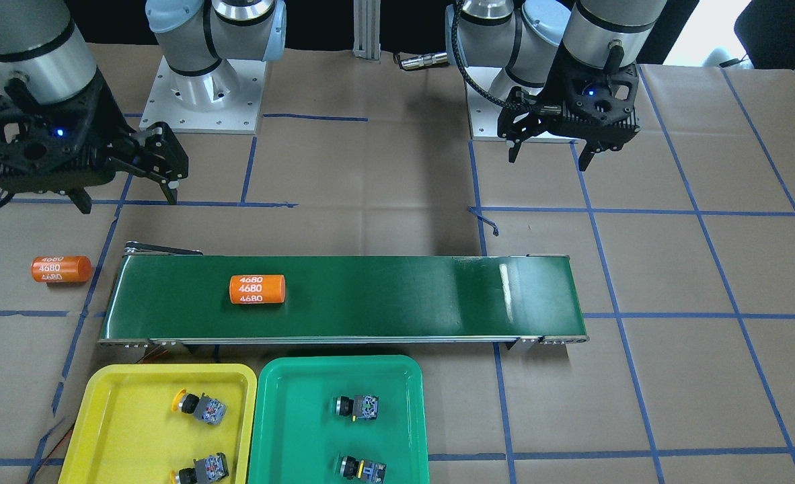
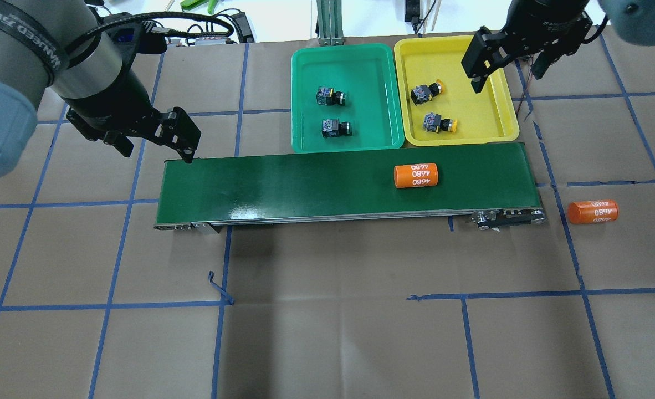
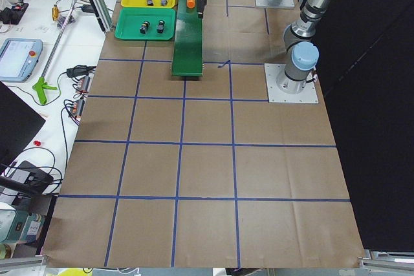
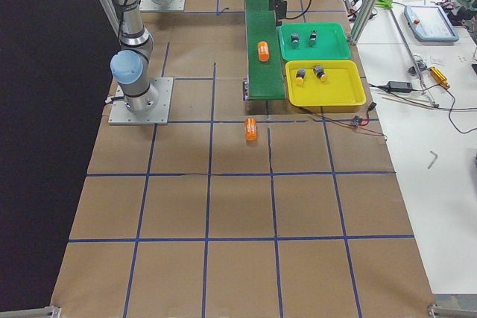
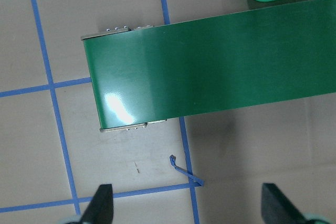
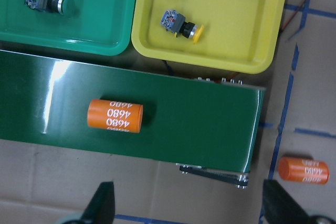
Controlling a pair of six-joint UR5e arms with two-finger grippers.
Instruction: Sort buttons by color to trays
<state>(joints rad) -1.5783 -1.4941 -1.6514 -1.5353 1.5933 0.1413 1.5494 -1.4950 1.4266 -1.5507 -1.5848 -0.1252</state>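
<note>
Readable text: "4680" in white, printed three times on each orange cylinder; one cylinder (image 2: 415, 175) lies on its side on the conveyor belt (image 2: 305, 183) toward its 3 o'clock end, the second cylinder (image 2: 593, 211) lies on the table (image 2: 327, 332) just past that end, at 3 o'clock. The white lettering on the left arm's band is too skewed to read reliably. Directions are from the overhead view. The left gripper (image 2: 153, 149) hangs pointing down over the belt's 9 o'clock end, jaws spread wide with nothing between them; its wrist view shows only table top and blue tape between the fingertips (image 5: 102, 203). The right gripper (image 2: 507, 82) hangs over the 2 o'clock corner of the yellow tray (image 2: 488, 111), jaws also wide apart and holding nothing. The green tray (image 2: 372, 77) and yellow tray sit side by side, touching or nearly so, at 12 o'clock of the belt. The upper green button (image 2: 330, 97) and lower green button (image 2: 336, 128) lie on their sides in the green tray, caps toward 3 o'clock. The upper yellow button (image 2: 425, 93) and lower yellow button (image 2: 438, 123) lie in the yellow tray, caps toward 2 and 3 o'clock. All four have black-grey blocky bodies and are apart from each other.
</note>
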